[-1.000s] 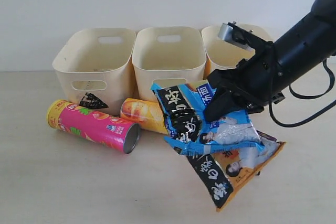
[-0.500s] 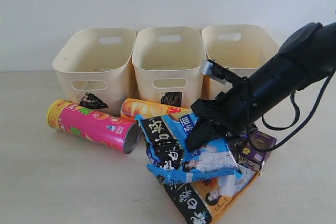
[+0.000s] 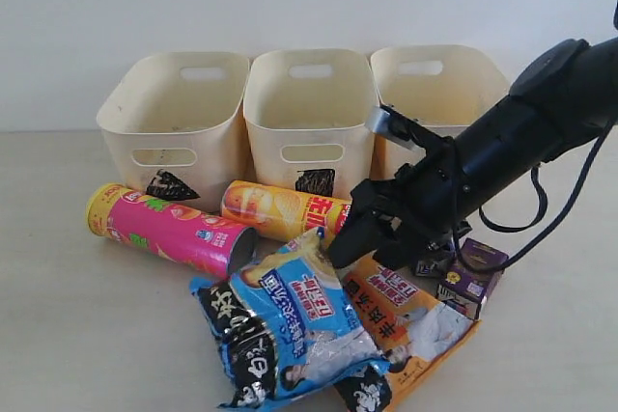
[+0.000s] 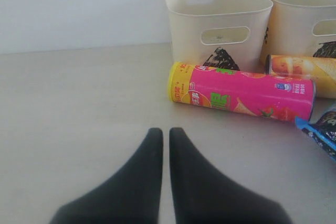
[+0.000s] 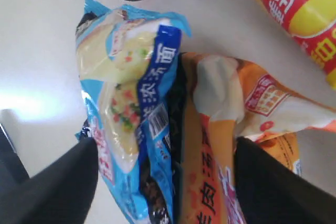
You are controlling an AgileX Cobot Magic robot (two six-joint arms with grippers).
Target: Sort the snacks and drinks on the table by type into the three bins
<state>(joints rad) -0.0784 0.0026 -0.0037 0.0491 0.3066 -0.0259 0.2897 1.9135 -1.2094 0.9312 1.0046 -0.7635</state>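
Exterior view. Three cream bins stand in a row at the back of the table [image 3: 87,335]: the left bin [image 3: 208,142] bears a black triangle, the middle bin [image 3: 266,142] a black squarish scribble, and the front of the right bin [image 3: 454,94] is hidden by the arm. The magenta tube [image 3: 169,229] lies on its side in front of the left bin. The yellow-red tube [image 3: 280,211] lies on its side in front of the middle bin. The blue bag [image 3: 290,325] is tilted at the front of the table, its edge overlapping the orange bag [image 3: 410,311] beside it. The purple carton [image 3: 480,270] sits at the far side of the orange bag, under the arm. The right gripper [image 3: 365,243] hangs low over the two bags with its fingers spread and nothing between them; whether it touches the bags cannot be told.

Right wrist view. The right gripper [image 5: 167,153] has its dark fingers [image 5: 63,182] wide apart, with the blue bag [image 5: 131,103] and the orange bag [image 5: 241,108] side by side beneath the gap, and the yellow-red tube [image 5: 299,9] near the orange bag.

Left wrist view. The left gripper [image 4: 165,132] is over bare table, its fingers pressed almost together and gripping nothing, with the magenta tube [image 4: 241,92] lying well ahead of it
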